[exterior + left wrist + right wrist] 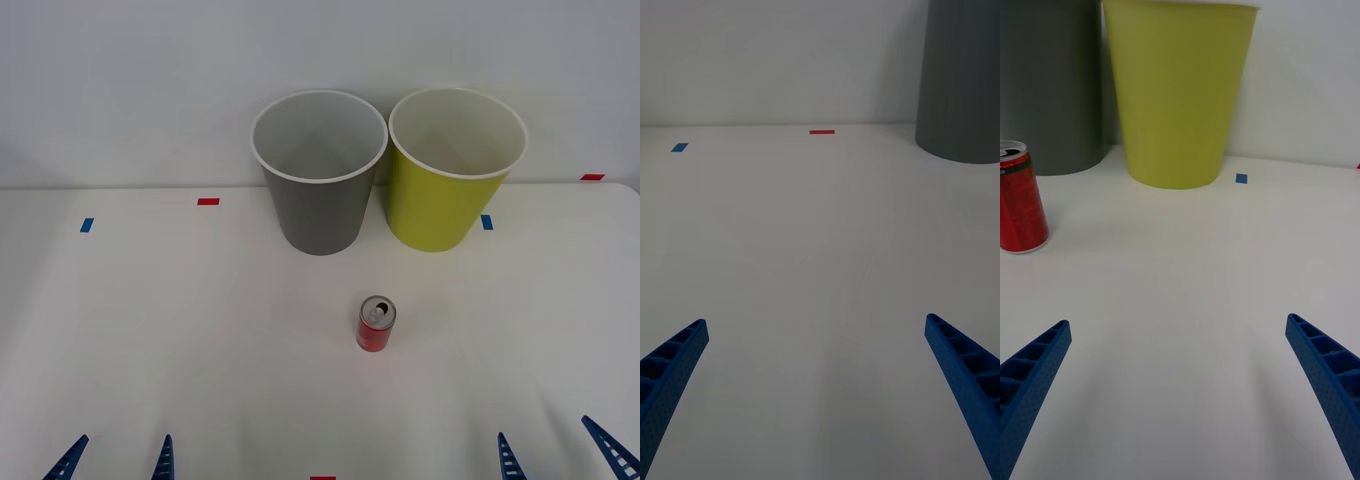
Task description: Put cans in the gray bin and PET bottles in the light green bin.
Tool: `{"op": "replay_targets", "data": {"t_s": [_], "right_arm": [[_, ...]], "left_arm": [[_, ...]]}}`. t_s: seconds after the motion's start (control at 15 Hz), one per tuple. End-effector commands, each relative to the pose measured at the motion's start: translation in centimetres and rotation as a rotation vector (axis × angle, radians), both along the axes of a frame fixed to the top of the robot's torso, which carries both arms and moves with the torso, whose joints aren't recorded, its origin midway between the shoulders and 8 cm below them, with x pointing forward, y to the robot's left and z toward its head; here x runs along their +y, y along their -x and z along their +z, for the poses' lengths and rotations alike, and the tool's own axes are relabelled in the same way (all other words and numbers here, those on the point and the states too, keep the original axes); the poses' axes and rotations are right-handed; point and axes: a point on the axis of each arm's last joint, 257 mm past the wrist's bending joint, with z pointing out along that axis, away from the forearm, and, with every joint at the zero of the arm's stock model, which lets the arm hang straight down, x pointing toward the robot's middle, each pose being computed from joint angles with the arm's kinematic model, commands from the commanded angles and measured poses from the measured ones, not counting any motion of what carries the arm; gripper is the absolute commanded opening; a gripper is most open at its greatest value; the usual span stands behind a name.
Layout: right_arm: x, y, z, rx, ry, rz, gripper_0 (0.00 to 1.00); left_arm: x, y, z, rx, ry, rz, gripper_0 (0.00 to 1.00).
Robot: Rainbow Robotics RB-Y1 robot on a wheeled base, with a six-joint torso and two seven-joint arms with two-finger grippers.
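Observation:
A small red can [376,324] with a silver top stands upright on the white table, in front of the two bins; the right wrist view has this can [1021,199] too. The gray bin [319,172] stands at the back, with the light green bin [453,170] just to its right; both look empty inside. My left gripper [118,459] is open at the near left edge of the table. My right gripper [560,455] is open at the near right edge, well short of the can. No PET bottles are in view.
Small red tape marks [208,201] and blue tape marks [86,224] lie on the table. A pale wall stands close behind the bins. The table's back edge runs just behind them.

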Motion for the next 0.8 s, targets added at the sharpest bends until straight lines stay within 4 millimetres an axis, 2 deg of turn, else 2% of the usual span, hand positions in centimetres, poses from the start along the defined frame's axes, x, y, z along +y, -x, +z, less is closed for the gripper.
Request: {"op": "replay_targets", "data": {"t_s": [0.07,0.2,0.47,0.6,0.8], "right_arm": [[-0.8,0.1,-1.5,0.034,-0.042,-0.046,1.00],[-0.2,0.4,-0.2,0.017,-0.031,-0.033,1.00],[3.9,0.2,0.4,-0.003,-0.069,0.063,1.00],[5.8,-0.4,0.6,-0.021,-0.080,0.106,1.00],[7.1,-2.0,0.4,-0.076,-0.089,0.149,1.00]], "left_arm": [[0.0,0.0,0.0,0.000,0.000,0.000,1.00],[0.0,0.0,0.0,0.000,0.000,0.000,1.00],[0.0,0.0,0.0,0.000,0.000,0.000,1.00],[0.0,0.0,0.0,0.000,0.000,0.000,1.00],[0.0,0.0,0.0,0.000,0.000,0.000,1.00]]}}
